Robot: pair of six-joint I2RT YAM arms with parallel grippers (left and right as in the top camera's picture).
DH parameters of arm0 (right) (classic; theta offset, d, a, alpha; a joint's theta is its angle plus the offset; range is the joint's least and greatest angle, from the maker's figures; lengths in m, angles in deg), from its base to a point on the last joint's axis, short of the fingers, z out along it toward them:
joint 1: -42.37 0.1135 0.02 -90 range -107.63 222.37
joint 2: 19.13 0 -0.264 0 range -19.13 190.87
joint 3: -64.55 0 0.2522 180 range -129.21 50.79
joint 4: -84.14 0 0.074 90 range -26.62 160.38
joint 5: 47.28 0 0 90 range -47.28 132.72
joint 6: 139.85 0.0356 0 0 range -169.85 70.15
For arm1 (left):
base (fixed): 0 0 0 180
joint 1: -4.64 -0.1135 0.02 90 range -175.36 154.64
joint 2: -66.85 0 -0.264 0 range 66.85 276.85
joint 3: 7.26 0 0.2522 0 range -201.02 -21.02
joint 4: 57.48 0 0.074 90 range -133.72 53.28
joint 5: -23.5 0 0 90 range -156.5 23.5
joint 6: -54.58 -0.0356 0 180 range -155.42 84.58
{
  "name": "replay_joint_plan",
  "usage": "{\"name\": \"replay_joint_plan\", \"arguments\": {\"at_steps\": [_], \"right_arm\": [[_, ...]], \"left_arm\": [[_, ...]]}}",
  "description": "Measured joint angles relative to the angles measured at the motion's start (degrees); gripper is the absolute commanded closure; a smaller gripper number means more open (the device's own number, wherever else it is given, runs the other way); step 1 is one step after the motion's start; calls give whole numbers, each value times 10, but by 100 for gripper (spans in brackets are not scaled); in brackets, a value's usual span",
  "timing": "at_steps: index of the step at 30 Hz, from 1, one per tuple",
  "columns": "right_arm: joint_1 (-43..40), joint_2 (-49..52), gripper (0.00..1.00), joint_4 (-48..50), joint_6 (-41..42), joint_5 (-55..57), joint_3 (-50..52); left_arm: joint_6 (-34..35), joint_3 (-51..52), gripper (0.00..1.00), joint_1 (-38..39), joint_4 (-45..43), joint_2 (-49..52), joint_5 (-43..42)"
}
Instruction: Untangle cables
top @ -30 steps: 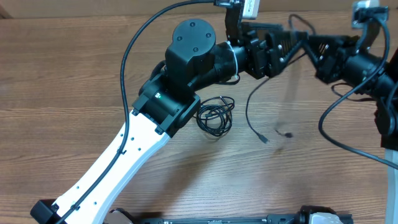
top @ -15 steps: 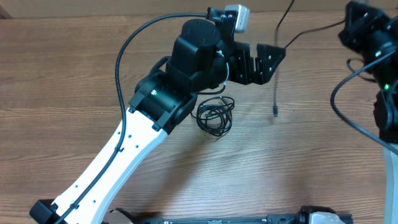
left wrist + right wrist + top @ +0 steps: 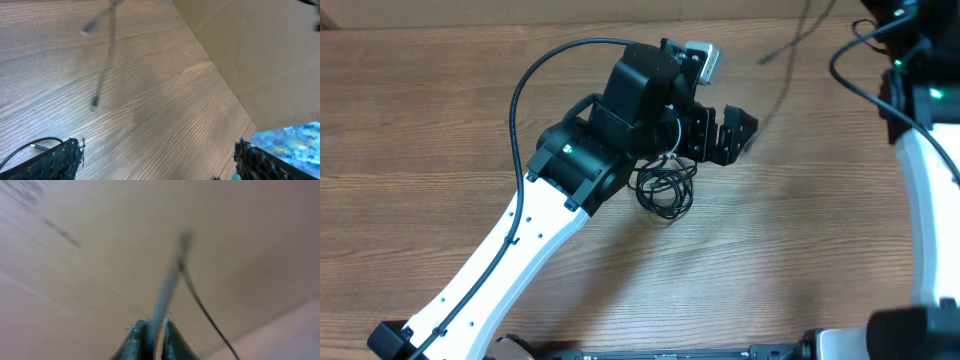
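Below, wood-grain table (image 3: 800, 250) bearing coiled cable (image 3: 665, 190); tan panel (image 3: 260, 60) beyond.

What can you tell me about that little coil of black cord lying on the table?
The coil is a thin black cord, rubbery-looking, wound into several loose, overlapping loops of uneven size. It lies flat on the wooden table, near the middle. Its upper edge slips out of sight beneath the left arm, whose fingers stand open beside it; nothing visibly grips it, though contact there cannot be judged.
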Motion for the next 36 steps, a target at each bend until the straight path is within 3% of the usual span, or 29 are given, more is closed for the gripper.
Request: {"name": "replay_joint_plan", "arguments": {"at_steps": [1, 3, 6, 10, 16, 23, 28, 36], "right_arm": [[-2, 12, 53, -20, 3, 1, 0], [-6, 24, 28, -54, 1, 7, 0], [-29, 34, 10, -131, -9, 44, 2], [-75, 34, 10, -203, -45, 112, 1], [-139, 34, 0, -306, -70, 159, 1], [-146, 34, 0, -410, -80, 71, 1], [-136, 34, 0, -483, -81, 1, 2], [-80, 34, 0, -555, -80, -43, 2]], "left_arm": [[-2, 0, 0, 0, 4, 0, 0], [-5, 0, 0, 0, 13, 0, 0], [-15, 0, 0, 0, 25, 0, 0], [-25, 0, 0, 0, 28, 0, 0], [-29, 0, 0, 0, 47, 0, 0], [-24, 0, 1, -11, 114, 0, 2], [11, 0, 0, -61, 167, 0, 3], [31, 0, 1, -118, 306, 0, -10]]}}
